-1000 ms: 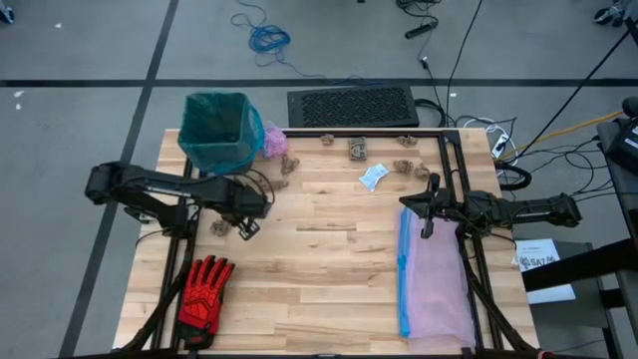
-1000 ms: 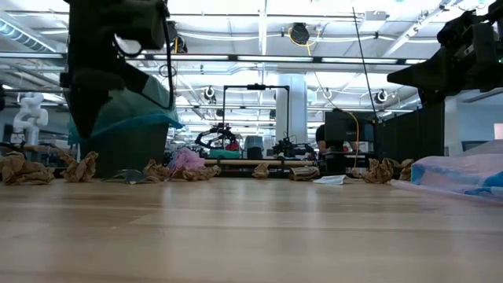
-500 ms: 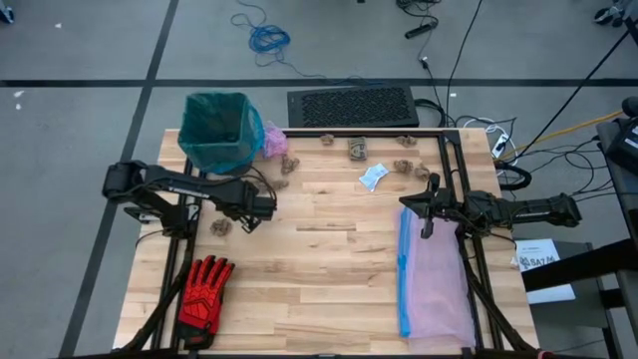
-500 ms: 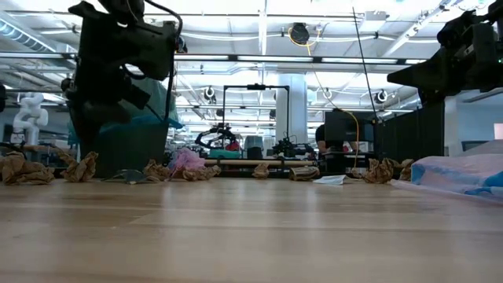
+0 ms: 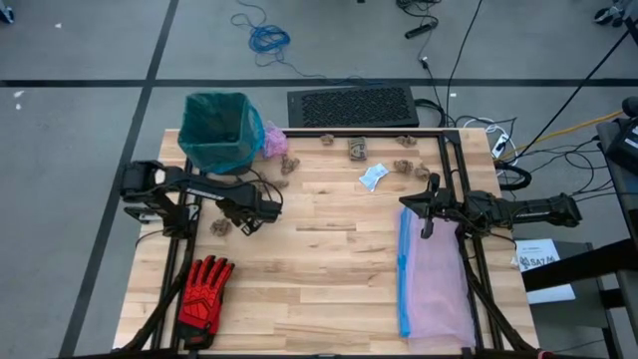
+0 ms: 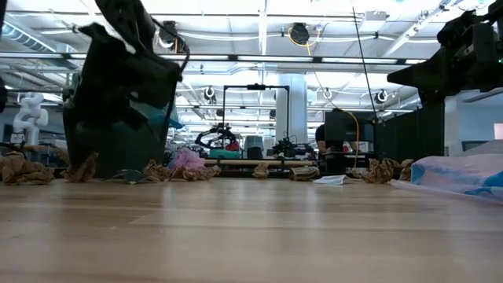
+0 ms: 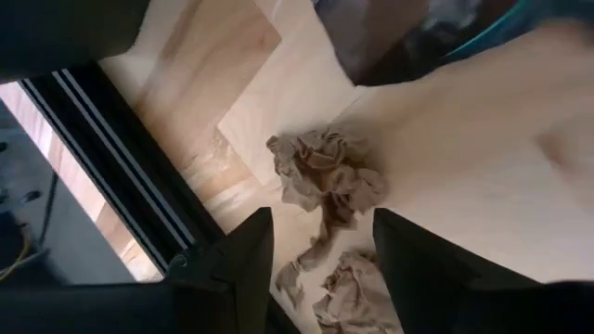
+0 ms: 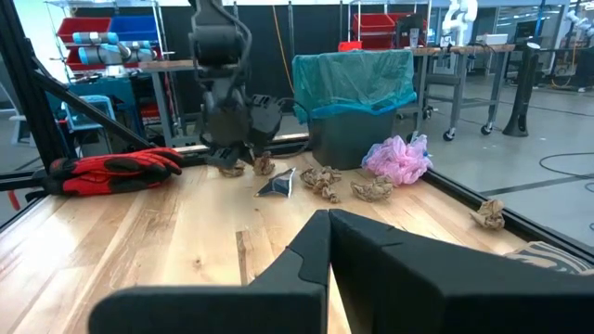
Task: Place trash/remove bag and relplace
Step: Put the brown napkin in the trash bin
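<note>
The bin with the teal-green bag stands at the table's far left corner. Trash lies along the far side: tan paper lumps, a pink piece, a pale blue scrap and a dark scrap. My left gripper is open and points steeply down over two tan lumps near the bin. Its fingers stand on either side of the lumps, and no touch shows. My right gripper is shut and level at the right, above the lilac bag's far end.
A red-and-black glove lies at the near left. A pale lilac bag with a blue rim lies flat along the right side. Black frame rails run along the table's edges. Bare wood fills the middle.
My left gripper has sunk toward the table beside the bin and tipped to point less steeply down, over the tan lumps. My right arm has kept still.
</note>
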Available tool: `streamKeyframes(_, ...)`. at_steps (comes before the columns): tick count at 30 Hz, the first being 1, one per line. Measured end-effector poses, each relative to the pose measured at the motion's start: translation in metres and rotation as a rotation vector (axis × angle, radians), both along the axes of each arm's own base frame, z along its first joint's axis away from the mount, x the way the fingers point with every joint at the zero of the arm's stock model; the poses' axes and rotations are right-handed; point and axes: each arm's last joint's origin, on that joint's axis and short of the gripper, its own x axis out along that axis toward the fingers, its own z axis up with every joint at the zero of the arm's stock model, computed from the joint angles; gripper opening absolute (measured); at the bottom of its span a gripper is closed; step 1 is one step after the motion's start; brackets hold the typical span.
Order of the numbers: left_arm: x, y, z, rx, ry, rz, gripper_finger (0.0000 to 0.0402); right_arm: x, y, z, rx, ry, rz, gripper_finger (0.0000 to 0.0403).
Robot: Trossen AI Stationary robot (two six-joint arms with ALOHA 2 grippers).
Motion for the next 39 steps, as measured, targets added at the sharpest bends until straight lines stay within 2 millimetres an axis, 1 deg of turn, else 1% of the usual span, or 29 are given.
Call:
streamKeyframes(5,-0.001,0.006,-0.023,-0.021,0.03,-0.01,0.0187,0.0,0.0,0.0,0.0,0.0,0.0,0.0)
streamKeyframes(8,0.0,0.006,-0.029,-0.024,0.047,-0.034,0.0176,0.0,0.0,0.0,0.0,0.0,0.0,0.0)
streamKeyframes(11,0.002,0.004,-0.031,-0.038,0.047,-0.085,0.0136,0.0,0.0,0.0,0.0,-0.001,0.0,0.0)
streamKeyframes(12,0.003,0.003,-0.032,-0.038,0.042,-0.098,0.0114,0.0,0.0,0.0,0.0,0.0,0.0,0.0)
streamKeyframes(15,0.009,-0.001,-0.028,-0.009,0.0,-0.148,0.0033,0.0,0.0,0.0,0.0,-0.001,0.0,0.0)
streamKeyframes(16,0.012,-0.003,-0.024,0.001,-0.03,-0.16,0.0018,0.0,0.0,0.0,0.0,0.0,0.0,0.0)
streamKeyframes(20,0.022,-0.014,-0.006,0.015,-0.107,-0.207,0.0007,0.0,0.0,0.0,0.0,-0.001,0.0,0.0)
streamKeyframes(22,0.029,-0.021,0.009,0.034,-0.155,-0.223,0.0005,0.0,0.0,0.0,0.0,0.0,0.0,0.0)
streamKeyframes(25,0.04,-0.028,0.038,0.095,-0.229,-0.271,0.0005,0.0,0.0,0.0,0.0,0.0,0.0,0.0)
streamKeyframes(29,0.05,-0.03,0.088,0.236,-0.323,-0.311,0.0005,0.0,0.0,0.0,0.0,-0.001,0.0,0.0)
streamKeyframes(32,0.049,-0.02,0.128,0.376,-0.367,-0.29,0.0005,0.0,0.0,0.0,0.0,0.0,0.0,0.0)
streamKeyframes(35,0.039,-0.003,0.164,0.498,-0.361,-0.219,0.0005,0.0,0.0,0.0,0.0,0.0,0.0,0.0)
streamKeyframes(37,0.027,0.011,0.182,0.544,-0.333,-0.168,0.0004,0.0,0.0,0.0,0.0,-0.001,0.0,0.0)
streamKeyframes(39,0.018,0.026,0.194,0.565,-0.345,-0.107,0.0004,0.0,0.0,0.0,0.0,0.0,0.0,0.0)
